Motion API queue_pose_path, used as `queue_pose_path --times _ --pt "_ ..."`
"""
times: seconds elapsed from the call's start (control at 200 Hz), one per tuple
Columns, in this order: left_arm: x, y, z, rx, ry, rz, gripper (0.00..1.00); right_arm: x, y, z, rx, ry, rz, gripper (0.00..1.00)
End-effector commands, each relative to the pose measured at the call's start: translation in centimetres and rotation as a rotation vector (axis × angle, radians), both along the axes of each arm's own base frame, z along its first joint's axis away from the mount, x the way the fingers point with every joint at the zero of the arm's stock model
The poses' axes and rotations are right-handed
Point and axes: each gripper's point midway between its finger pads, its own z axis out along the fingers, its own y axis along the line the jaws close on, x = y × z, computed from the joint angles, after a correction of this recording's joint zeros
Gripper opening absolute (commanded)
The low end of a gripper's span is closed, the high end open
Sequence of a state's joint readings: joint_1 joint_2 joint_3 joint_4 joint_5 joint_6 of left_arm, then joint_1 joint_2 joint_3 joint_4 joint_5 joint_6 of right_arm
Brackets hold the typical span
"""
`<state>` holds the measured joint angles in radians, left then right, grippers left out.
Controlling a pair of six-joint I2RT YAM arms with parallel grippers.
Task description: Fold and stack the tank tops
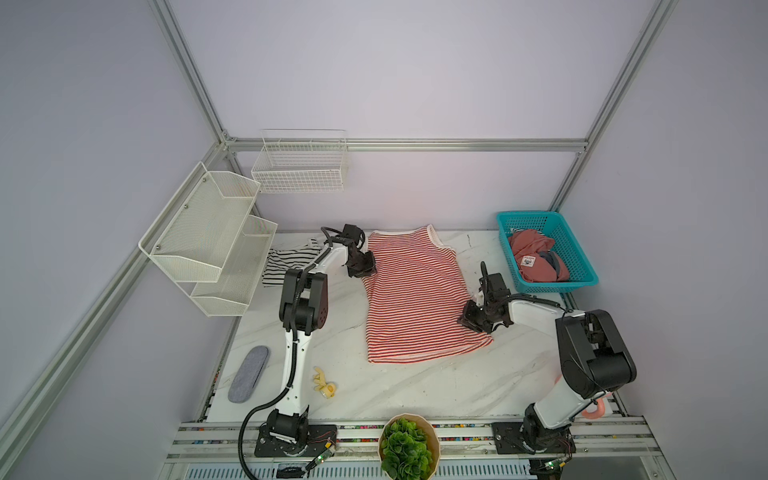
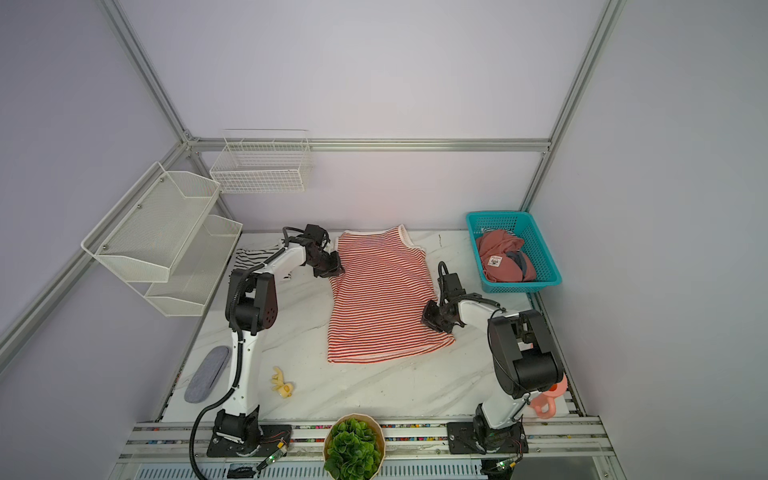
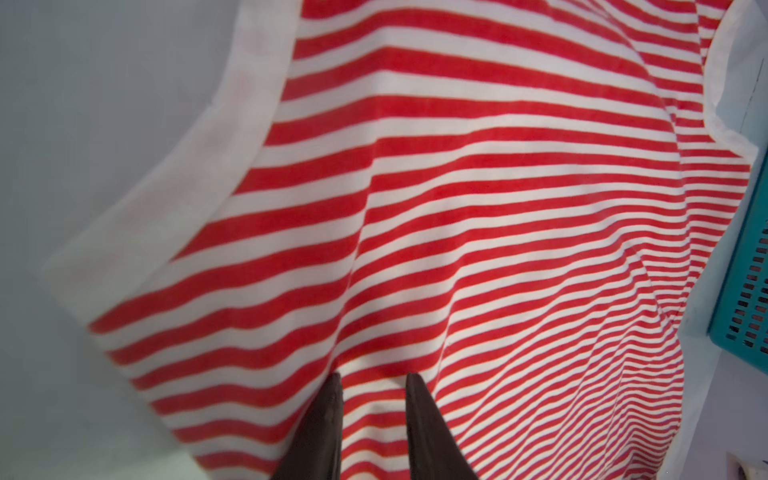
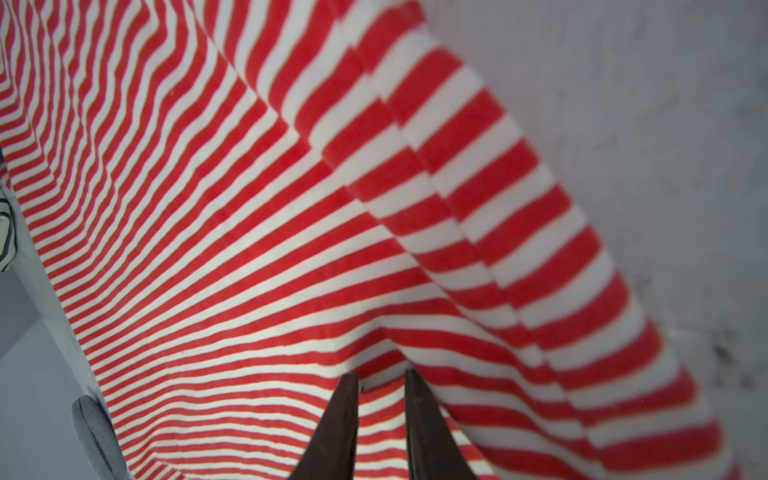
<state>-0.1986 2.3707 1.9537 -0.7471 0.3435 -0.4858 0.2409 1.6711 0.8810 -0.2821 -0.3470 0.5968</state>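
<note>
Ahead of the left tool [image 1: 362, 272] the red-and-white tank top [image 1: 415, 295] covers the bench [image 1: 415, 386]; behind it lies the black-and-white tank top [image 1: 291, 259], backed by wall racks [image 1: 212, 241]. Behind the right tool [image 1: 471, 320] stands the teal basket [image 1: 577, 257]. Bare bench opens between both tools and the arm bases.

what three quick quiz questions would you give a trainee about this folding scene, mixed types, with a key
1. True or false: the red-and-white tank top lies inside the teal basket.
2. Which garment lies partly behind the left arm? A) black-and-white tank top B) dusty-red garment
3. Fill in: the left gripper and right gripper are at opposite ___ of the red-and-white top.

Key: 1 false; 2 A; 3 edges
</note>
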Motion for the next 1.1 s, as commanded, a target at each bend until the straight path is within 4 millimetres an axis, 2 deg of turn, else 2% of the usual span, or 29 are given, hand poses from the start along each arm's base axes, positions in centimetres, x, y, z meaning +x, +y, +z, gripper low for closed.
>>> queue_pose_path --times 0.0,0.135,0.205,0.405,0.515,0.59,0.71,0.82,0.98,1.095 --pt "-4.6 1.8 -2.6 0.075 0.126 0.004 0.28 -0.4 -3.8 -2.1 -0.169 0.078 -0.076 0.24" --pt "-9.0 1.6 -3.5 0.044 0.186 0.016 0.27 2.0 -6.1 -1.7 -0.219 0.060 -0.114 0.25" --pt "-11.6 1.4 -3.9 0.039 0.217 0.022 0.27 3.4 -6.2 -1.7 -0.235 0.053 -0.088 0.25" --pt "-18.7 0.4 -5.3 0.000 0.307 0.049 0.27 6.9 -5.8 -3.6 -0.279 0.094 0.011 0.25" --pt "-21.1 0.0 -5.0 -0.009 0.320 0.057 0.27 8.0 -6.1 -3.9 -0.297 0.102 0.026 0.25" --pt "-21.6 -0.4 -4.3 -0.015 0.309 0.053 0.27 8.2 -6.1 -2.7 -0.300 0.085 0.029 0.25" --pt "-20.4 -1.5 -2.1 -0.039 0.248 0.039 0.28 8.0 -6.1 2.1 -0.280 -0.003 -0.003 0.25" --pt "-18.7 -2.6 0.4 -0.059 0.187 0.018 0.28 6.5 -5.7 8.9 -0.250 -0.107 -0.026 0.25" --pt "-16.8 -4.0 3.1 -0.079 0.118 -0.022 0.29 2.6 -6.7 17.3 -0.247 -0.211 -0.075 0.27" --pt "-16.2 -4.7 4.1 -0.095 0.098 -0.043 0.30 -0.5 -7.2 20.9 -0.229 -0.254 -0.107 0.27"
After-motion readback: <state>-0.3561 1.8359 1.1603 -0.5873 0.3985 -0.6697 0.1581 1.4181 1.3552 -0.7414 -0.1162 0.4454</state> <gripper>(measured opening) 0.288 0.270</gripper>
